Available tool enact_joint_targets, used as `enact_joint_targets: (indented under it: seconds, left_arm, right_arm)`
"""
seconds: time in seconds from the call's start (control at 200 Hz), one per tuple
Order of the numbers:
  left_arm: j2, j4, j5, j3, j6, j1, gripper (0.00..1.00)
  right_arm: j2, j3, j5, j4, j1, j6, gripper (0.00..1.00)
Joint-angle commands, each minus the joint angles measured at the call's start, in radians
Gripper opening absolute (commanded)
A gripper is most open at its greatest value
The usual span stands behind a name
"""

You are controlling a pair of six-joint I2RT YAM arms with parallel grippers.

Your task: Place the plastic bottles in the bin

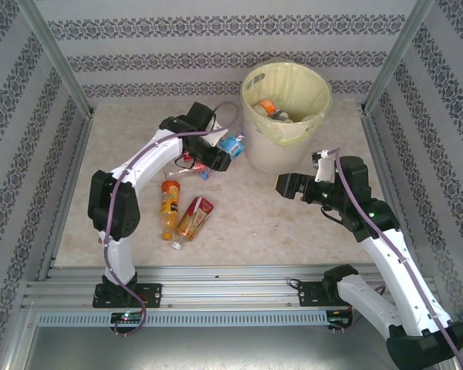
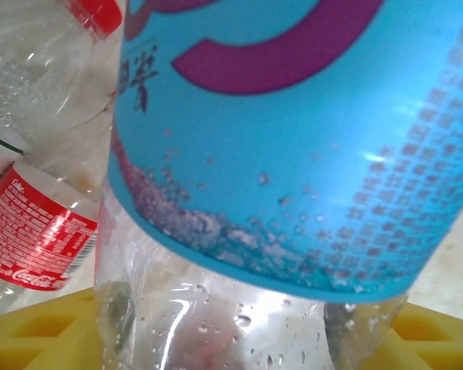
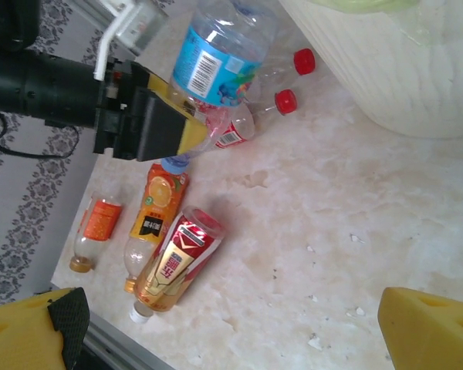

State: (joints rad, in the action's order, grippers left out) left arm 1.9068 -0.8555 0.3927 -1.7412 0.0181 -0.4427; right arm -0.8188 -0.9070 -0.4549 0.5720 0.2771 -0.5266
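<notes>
1. Left of centre in the top view, an orange juice bottle point(image 1: 168, 204) and a red-labelled bottle point(image 1: 195, 217) lie side by side on the table point(image 1: 255, 223).
2. Just above them, two clear red-capped bottles point(image 1: 191, 164) lie under the left arm's wrist.
3. At frame centre, the left gripper point(image 1: 218, 156) is clenched on a blue-labelled bottle point(image 1: 233, 143). The bottle is held tilted above the table, just left of the bin. In the left wrist view, the yellow fingers point(image 2: 38, 331) press on the clear body below the blue label.
4. In the upper right of centre, the bin point(image 1: 316, 96) stands upright. Several bottles point(image 1: 268, 108) lie inside it.
5. Right of centre, below the bin, is the right gripper point(image 1: 280, 185). In the right wrist view its yellow fingers point(image 3: 428, 331) are released and sit wide apart in the two bottom corners.
</notes>
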Motion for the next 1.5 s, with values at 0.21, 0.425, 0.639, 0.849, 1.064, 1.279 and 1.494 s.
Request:
enact_joint_targets:
  seconds: [0.21,0.425,0.639,0.849,1.064,1.279,1.494]
  left_arm:
    - [-0.301,0.296,0.303,0.338,-0.376,0.009,0.65]
    - [-0.465,0.527,0.368,0.55,-0.552,-0.022,0.64]
    - [-0.589,0.738,0.363,0.713,-0.679,-0.072,0.65]
    - [-0.609,0.831,0.334,0.77,-0.734,-0.119,0.65]
    - [-0.59,0.871,0.323,0.768,-0.746,-0.153,0.65]
    - [-0.568,0.857,0.314,0.739,-0.729,-0.178,0.65]
    - [-0.567,0.84,0.292,0.732,-0.709,-0.179,0.67]
  right_arm:
    - [-0.056,0.031,-0.107,-0.282,0.054,-0.186,0.96]
    - [-0.182,-0.014,-0.064,-0.416,0.162,-0.22,0.96]
    - [-0.308,-0.076,-0.018,-0.482,0.229,-0.228,0.96]
    - [-0.384,-0.126,-0.02,-0.5,0.247,-0.229,0.96]
    - [-0.417,-0.149,-0.019,-0.499,0.258,-0.225,0.93]
    - [-0.418,-0.154,-0.006,-0.48,0.258,-0.216,0.82]
    - [-0.4,-0.168,0.012,-0.437,0.257,-0.189,0.65]
